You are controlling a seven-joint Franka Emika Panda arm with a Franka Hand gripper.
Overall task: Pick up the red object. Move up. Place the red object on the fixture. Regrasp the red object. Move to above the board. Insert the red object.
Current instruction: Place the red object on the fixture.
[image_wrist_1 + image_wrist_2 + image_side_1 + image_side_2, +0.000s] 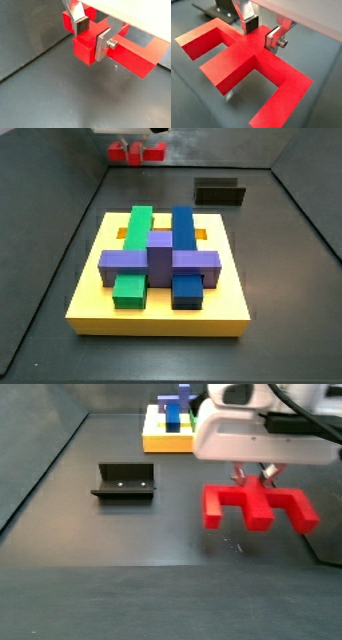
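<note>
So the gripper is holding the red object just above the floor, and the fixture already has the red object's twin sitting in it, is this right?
One part is wrong: the fixture is empty, as a side view shows; no second red piece appears anywhere. The rest holds: the gripper is shut on the red object, which hangs just above the floor, its shadow beneath it.

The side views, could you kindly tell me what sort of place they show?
Probably a robot assembly test cell: dark walled floor, yellow board with slotted blocks, a fixture, and the hand holding the red object.
</note>
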